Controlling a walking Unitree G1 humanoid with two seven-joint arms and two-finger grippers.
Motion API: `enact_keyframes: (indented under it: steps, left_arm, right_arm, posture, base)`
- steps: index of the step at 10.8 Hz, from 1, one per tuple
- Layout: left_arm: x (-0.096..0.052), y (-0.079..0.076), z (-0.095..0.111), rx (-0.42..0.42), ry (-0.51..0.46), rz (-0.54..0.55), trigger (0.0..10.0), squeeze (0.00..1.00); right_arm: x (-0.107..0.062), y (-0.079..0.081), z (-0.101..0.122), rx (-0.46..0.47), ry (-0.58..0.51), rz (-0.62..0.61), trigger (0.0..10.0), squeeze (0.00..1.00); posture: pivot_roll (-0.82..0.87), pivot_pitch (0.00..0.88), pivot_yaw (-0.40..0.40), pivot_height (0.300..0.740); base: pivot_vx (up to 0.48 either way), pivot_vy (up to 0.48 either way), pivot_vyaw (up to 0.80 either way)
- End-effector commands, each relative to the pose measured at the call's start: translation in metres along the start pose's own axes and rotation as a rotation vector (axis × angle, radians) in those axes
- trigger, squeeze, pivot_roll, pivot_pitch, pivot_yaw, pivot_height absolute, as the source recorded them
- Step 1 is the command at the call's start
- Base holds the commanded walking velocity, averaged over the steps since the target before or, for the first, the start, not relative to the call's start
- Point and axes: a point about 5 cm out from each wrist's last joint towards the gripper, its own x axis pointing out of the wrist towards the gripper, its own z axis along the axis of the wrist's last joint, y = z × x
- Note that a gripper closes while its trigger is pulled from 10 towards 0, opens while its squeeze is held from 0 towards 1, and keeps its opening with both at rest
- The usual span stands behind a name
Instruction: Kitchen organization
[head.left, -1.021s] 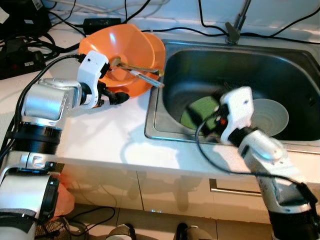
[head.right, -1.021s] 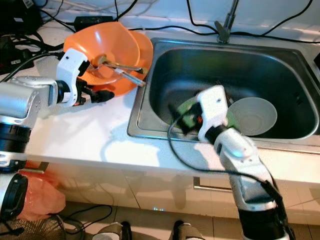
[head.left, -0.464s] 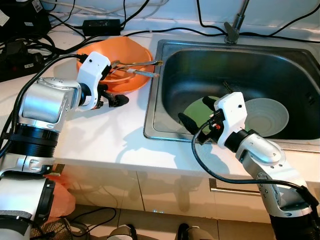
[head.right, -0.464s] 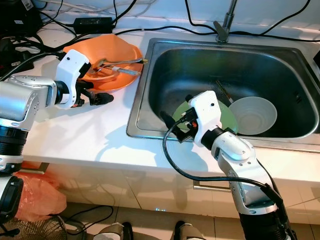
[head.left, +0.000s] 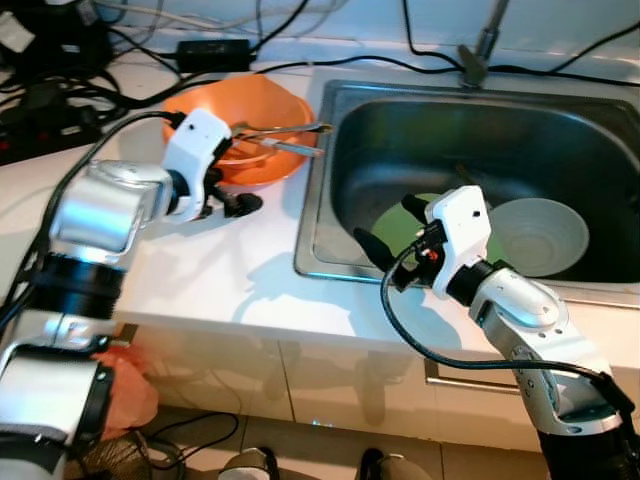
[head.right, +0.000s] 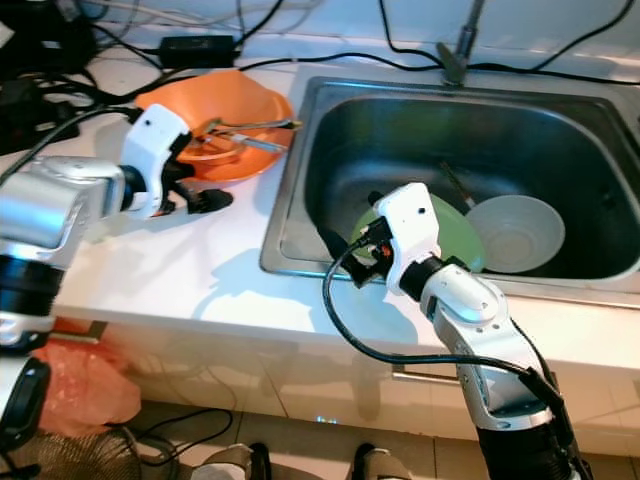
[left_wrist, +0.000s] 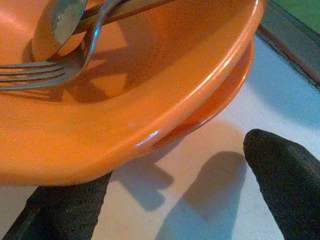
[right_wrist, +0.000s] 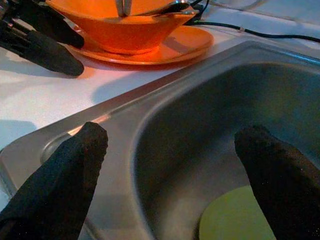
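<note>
An orange bowl (head.left: 232, 152) sits on an orange plate (left_wrist: 220, 100) on the white counter left of the sink. A fork (left_wrist: 35, 75) and a spoon (left_wrist: 65, 20) lie in it, handles toward the sink. My left gripper (head.left: 236, 202) rests open on the counter just in front of the bowl, holding nothing. My right gripper (head.left: 390, 228) hangs open over the sink's front left rim, above a green plate (head.right: 458, 232). A white bowl (head.left: 536, 236) lies beside the green plate.
The faucet (head.left: 482, 52) stands behind the sink. Black cables and a power adapter (head.left: 214, 48) crowd the counter's back left. An orange plastic bag (head.left: 122, 388) lies on the floor below. Bare counter stretches in front of the bowl.
The orange bowl, tilted up a second ago, now sits level on its plate. My right gripper has shifted toward the sink's front left. The camera has moved slightly.
</note>
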Motion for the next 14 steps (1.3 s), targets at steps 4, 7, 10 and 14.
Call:
enact_keyframes:
  steps: [4,7,10,14]
  left_arm:
    - [0.004,-0.008,-0.026,-0.056,0.159,-0.118,10.0,0.00]
    - [-0.001,-0.015,-0.028,-0.015,0.181,-0.194,10.0,0.00]
    - [-0.007,-0.019,-0.026,0.010,0.175,-0.237,10.0,0.00]
    - [-0.013,-0.032,-0.020,0.060,0.143,-0.319,10.0,0.00]
  right_arm:
    - [-0.003,0.005,-0.001,0.000,0.004,0.021,10.0,0.00]
    - [-0.001,0.008,-0.002,-0.002,0.004,0.027,10.0,0.00]
    - [-0.001,0.009,-0.003,-0.005,0.006,0.031,10.0,0.00]
    - [0.001,0.009,-0.002,-0.006,0.006,0.033,10.0,0.00]
  posture:
    - [0.08,0.132,0.033,0.740]
    - [0.09,0.126,0.033,0.740]
    - [0.10,0.126,0.032,0.740]
    - [0.10,0.127,0.032,0.740]
  base:
    - [0.000,0.000,0.00]
    - [0.000,0.000,0.00]
    - [0.000,0.000,0.00]
    - [0.000,0.000,0.00]
